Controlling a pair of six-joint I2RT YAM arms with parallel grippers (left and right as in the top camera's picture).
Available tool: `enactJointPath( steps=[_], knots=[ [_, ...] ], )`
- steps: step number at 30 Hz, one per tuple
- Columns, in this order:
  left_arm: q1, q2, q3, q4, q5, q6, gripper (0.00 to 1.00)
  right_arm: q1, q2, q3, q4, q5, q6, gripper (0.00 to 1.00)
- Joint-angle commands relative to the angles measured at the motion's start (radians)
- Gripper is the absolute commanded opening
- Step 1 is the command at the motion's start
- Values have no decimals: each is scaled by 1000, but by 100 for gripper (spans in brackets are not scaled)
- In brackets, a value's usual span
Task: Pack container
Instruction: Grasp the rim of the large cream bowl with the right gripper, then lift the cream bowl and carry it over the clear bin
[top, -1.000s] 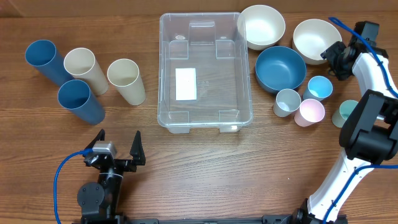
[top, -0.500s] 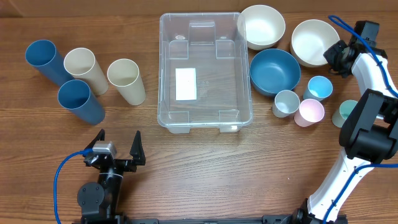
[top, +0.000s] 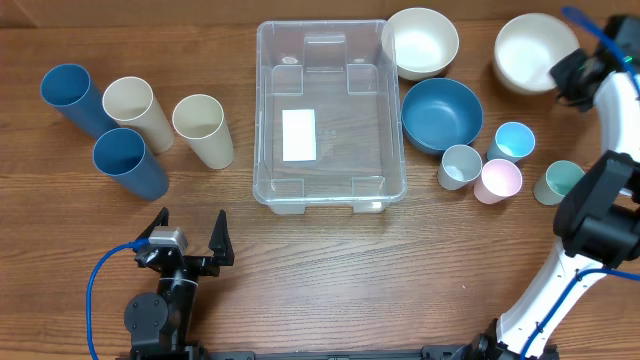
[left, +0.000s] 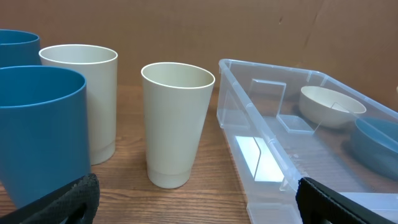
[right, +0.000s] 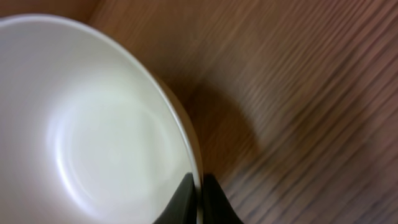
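Over on the far side, the right gripper (top: 558, 70) is clamped on the rim of the held white bowl (top: 533, 48); the wrist view shows its two dark fingertips (right: 185, 198) pinched together over the bowl's edge. A shadow lies on the wood beside that edge, though I cannot tell whether the bowl touches the table (top: 330, 270).

Well off to this gripper's left sits the container (top: 345, 150), upright with its white label (top: 299, 135) on the floor and nothing else inside. Between gripper and container stand the second white bowl (top: 420, 43) and the blue bowl (top: 442, 112), the blue one just beside the container's wall. Nearer the arm's base than the gripper are four small cups: the grey cup (top: 461, 165), the light blue cup (top: 514, 141), the pink cup (top: 497, 181) and the green cup (top: 558, 182).

The left gripper (top: 190, 228) is well above the table with its fingers spread apart, holding nothing. Ahead of it and to its right is the container; ahead and to its left stand four tall cups, the near cream cup (top: 203, 130), the far cream cup (top: 135, 110), the near blue cup (top: 128, 163) and the far blue cup (top: 72, 97).
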Motion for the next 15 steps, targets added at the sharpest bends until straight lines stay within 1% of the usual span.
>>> enactJointPath(
  steps=[1, 6, 9, 11, 12, 15],
  knots=[
    [10, -7, -3, 1, 11, -7, 100, -12, -63, 247, -113, -29, -59, 4],
    [10, -7, -3, 1, 11, -7, 100, 23, -67, 529, -344, -149, -144, 4],
    [10, -7, -3, 1, 11, -7, 100, 81, -69, 674, -488, -232, -202, 4],
    [10, -7, -3, 1, 11, -7, 100, 137, -69, 739, -570, -278, -237, 4],
    [10, -7, -3, 1, 11, -7, 100, 186, -69, 763, -619, -293, -259, 4],
    [10, -7, -3, 1, 11, -7, 100, 278, -69, 765, -673, -298, -290, 4]
  ],
)
